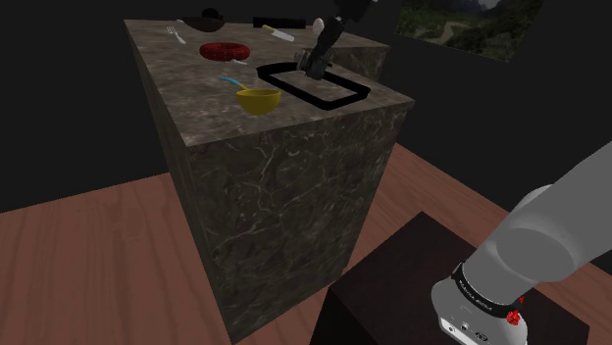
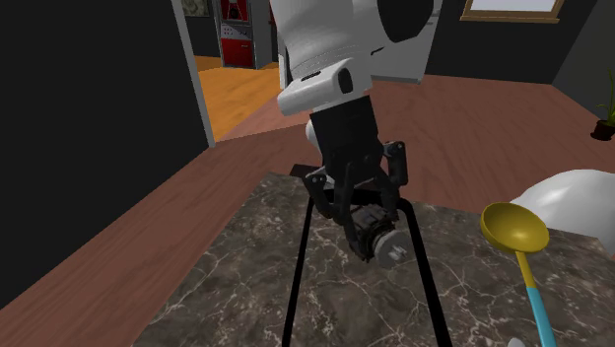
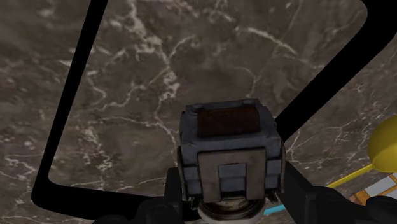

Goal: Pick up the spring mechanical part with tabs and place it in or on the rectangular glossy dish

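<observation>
Spring mechanical part, a blocky grey piece with a dark brownish panel set into one face and a rounded pale end, sits between the two black fingers of the gripper, which clasp it from either side. In the second exterior view the part hangs tilted under the gripper, held off the stone surface. It is over the rectangular dish, whose thin black rim with rounded corners frames the same veined marble that lies around it; seen along the gripper, the part overlaps that frame, covering one of its corners. From the shoulder view the gripper hovers over the far end of the dish, with the part in its grip. Just beside the dish, toward the shoulder view's left, lies a yellow scoop with a blue handle. Farther back stand a red disc and a fork. All rest on a tall dark marble counter above a wooden floor.
</observation>
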{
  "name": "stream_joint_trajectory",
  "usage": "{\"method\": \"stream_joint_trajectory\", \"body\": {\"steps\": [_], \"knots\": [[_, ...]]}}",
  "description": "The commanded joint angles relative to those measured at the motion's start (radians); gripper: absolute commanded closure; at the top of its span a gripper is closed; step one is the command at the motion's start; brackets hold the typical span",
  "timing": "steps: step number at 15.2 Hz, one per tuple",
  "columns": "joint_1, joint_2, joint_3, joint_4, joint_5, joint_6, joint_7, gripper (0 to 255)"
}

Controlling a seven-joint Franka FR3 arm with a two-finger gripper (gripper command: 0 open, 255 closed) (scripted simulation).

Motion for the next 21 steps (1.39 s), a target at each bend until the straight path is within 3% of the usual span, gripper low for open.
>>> {"method": "stream_joint_trajectory", "body": {"steps": [1,3,4,9,13,21], "knots": [[0.0,0.0,0.0,-0.001,0.0,0.001,0.0,255],[0.0,0.0,0.0,-0.001,0.0,0.001,0.0,255],[0.0,0.0,0.0,-0.001,0.0,0.001,0.0,0],[0.0,0.0,0.0,-0.001,0.0,0.001,0.0,0],[-0.017,-0.023,-0.027,0.089,-0.008,-0.119,0.005,0],[-0.017,-0.023,-0.028,0.089,-0.008,-0.119,0.006,0]]}}
